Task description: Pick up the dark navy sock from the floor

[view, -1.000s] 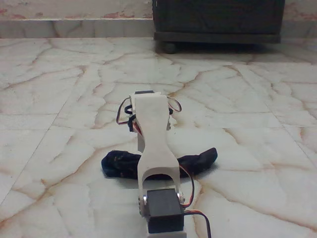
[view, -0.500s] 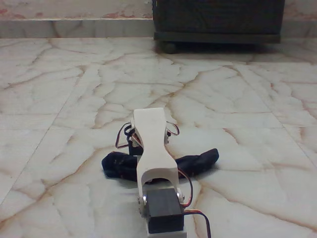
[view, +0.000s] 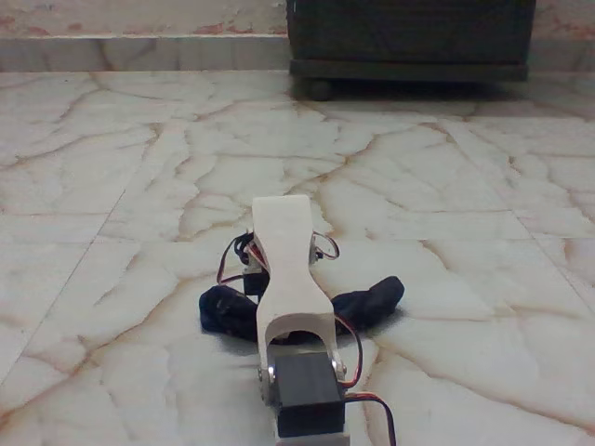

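Your soft, floppy dark navy sock [view: 372,304] lies flat on the shiny cream marble floor [view: 112,186], sticking out both sides of your white plastic arm [view: 290,279]. The arm hides the fingers, so you can't tell their state.

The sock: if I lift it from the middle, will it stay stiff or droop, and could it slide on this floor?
The sock lies bunched and curved, so it is probably limp and its ends would droop. It looks thin, likely light. The floor is glossy, so a nudge may slide it. The arm hides the claw.
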Robot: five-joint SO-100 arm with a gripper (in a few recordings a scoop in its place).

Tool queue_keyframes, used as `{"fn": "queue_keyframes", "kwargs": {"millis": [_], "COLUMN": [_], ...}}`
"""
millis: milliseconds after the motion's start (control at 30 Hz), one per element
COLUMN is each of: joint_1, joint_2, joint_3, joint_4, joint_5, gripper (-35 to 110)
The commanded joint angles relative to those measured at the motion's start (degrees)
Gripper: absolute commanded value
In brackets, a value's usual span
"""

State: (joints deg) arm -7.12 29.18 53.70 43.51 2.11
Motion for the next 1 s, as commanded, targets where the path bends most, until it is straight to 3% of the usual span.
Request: {"fn": "queue_keyframes", "kwargs": {"millis": [0,133,400,500,733,967], "joint_1": [0.97,1.49,3.60,4.13,7.03,11.60], "joint_2": [9.93,22.68,40.17,59.33,80.95,94.66], "joint_3": [10.72,25.93,37.35,62.67,87.71,103.01], "joint_4": [-2.99,-9.40,-8.70,-28.30,-35.77,-51.86], "joint_5": [-0.35,-2.37,-8.17,-13.36,-29.97,-46.49], "gripper": [0,0,0,0,0,0]}}
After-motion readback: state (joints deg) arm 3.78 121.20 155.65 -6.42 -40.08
